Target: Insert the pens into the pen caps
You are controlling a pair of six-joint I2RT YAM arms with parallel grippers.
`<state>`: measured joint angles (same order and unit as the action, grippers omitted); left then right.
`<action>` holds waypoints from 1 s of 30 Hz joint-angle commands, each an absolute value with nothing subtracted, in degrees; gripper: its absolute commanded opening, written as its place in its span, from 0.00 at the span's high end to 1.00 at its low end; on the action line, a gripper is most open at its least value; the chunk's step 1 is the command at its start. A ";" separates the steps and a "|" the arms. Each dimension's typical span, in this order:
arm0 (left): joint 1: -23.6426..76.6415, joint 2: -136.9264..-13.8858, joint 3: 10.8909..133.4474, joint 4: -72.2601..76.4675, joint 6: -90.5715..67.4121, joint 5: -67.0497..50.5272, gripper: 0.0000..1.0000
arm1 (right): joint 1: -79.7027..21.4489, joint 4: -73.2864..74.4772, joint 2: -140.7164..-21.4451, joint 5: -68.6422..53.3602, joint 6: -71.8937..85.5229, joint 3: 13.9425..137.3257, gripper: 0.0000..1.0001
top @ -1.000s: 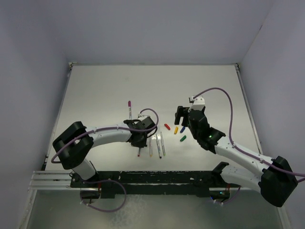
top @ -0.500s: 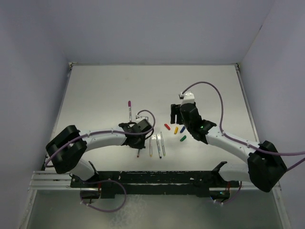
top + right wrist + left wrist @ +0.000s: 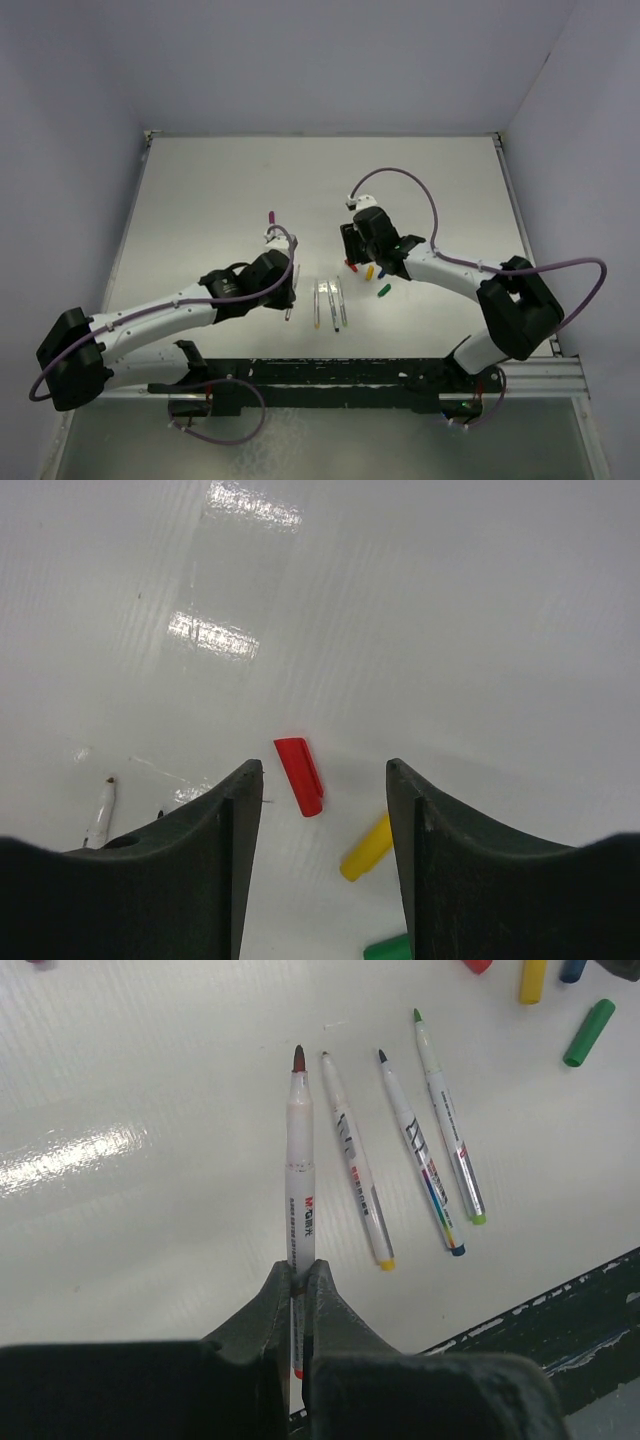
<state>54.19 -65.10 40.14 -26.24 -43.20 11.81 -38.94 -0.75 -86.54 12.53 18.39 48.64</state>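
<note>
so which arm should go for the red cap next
Right. The right hand is open, and the red cap shows between its fingers in the wrist view, so it likely only has to lower and close. The left hand is shut on the red-tipped pen.

1. The left arm has lifted and stretched out, carrying the left hand, clamped on the red-tipped pen, upward.
2. The right hand has moved left; its spread fingers now frame the red cap.
</note>
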 commanded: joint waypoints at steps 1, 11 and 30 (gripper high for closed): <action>54.57 -62.99 38.55 -21.04 -40.71 10.36 1.00 | -38.84 0.20 -88.41 9.34 17.52 51.86 0.46; 54.53 -60.56 37.22 -17.75 -40.16 8.75 1.00 | -38.78 1.32 -92.81 7.01 17.63 53.43 0.52; 54.58 -60.61 36.83 -15.66 -40.40 8.05 1.00 | -38.85 2.42 -97.22 7.66 18.88 53.53 0.61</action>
<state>54.19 -61.58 37.06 -18.39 -40.91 8.34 -38.94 1.43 -96.95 7.88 18.41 51.55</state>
